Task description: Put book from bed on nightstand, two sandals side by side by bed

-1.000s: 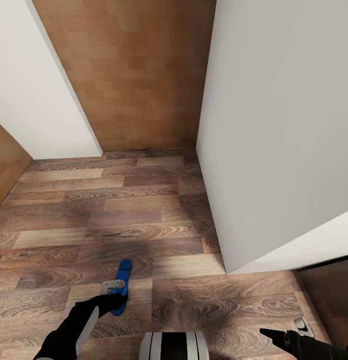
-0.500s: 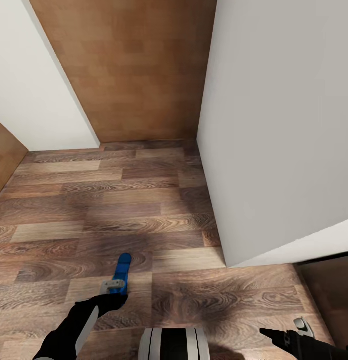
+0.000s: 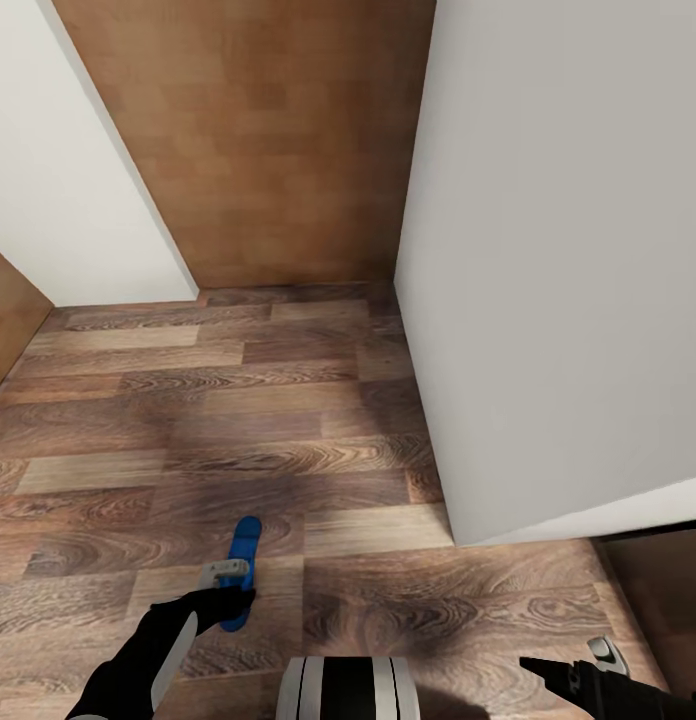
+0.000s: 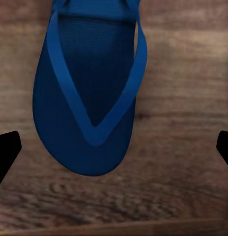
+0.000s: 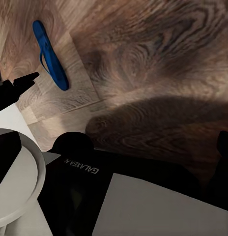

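We can read one word, "GALAXEA", in small white letters on the robot's dark body panel (image 5: pixel 94 172), seen upside down.

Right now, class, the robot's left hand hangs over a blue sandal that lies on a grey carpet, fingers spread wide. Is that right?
Not quite: the floor is wrong. The blue sandal lies on a brown wood-plank floor, not a grey carpet, as the left wrist view shows. The rest holds: the left hand is above it with fingers spread wide, not closed on it.
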Tool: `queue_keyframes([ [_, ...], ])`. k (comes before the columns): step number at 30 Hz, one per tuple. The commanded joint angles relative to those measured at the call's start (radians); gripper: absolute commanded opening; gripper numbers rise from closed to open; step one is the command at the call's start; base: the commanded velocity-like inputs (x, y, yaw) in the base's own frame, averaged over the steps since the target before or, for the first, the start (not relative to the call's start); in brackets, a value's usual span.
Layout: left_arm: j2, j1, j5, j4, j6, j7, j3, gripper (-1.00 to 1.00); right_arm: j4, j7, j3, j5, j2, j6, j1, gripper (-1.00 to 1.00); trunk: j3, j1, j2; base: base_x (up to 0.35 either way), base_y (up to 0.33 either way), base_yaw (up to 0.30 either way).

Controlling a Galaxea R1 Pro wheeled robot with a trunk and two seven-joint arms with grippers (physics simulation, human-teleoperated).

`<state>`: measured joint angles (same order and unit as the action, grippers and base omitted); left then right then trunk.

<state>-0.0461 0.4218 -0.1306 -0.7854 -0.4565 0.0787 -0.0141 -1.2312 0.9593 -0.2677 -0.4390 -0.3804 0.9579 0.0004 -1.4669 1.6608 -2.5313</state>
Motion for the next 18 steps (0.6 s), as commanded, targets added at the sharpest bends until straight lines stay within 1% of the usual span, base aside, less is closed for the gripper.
queue_keyframes([
  [1, 0.000, 0.000, -0.009, -0.001, -0.007, 0.001, -0.001, 1.00, -0.001, 0.003, -0.001, 0.000, 0.000, 0.004, 0.000, 1.00, -0.001, 0.000, 0.000, 0.022, 0.000, 0.000],
  [8, 0.000, 0.000, -0.009, -0.001, -0.006, 0.001, -0.001, 1.00, -0.001, 0.003, -0.001, 0.000, 0.000, 0.004, 0.000, 1.00, -0.001, 0.000, 0.000, 0.033, 0.000, 0.000],
  [14, 0.000, 0.000, -0.009, -0.001, -0.006, 0.001, -0.001, 1.00, -0.001, 0.003, -0.001, 0.000, 0.000, 0.004, 0.000, 1.00, -0.001, 0.000, 0.000, 0.196, 0.000, 0.000],
  [18, 0.000, 0.000, -0.009, -0.001, -0.005, 0.001, -0.001, 1.00, -0.001, 0.003, -0.001, 0.000, 0.000, 0.004, 0.000, 1.00, -0.001, 0.000, 0.000, 0.057, 0.000, 0.000],
])
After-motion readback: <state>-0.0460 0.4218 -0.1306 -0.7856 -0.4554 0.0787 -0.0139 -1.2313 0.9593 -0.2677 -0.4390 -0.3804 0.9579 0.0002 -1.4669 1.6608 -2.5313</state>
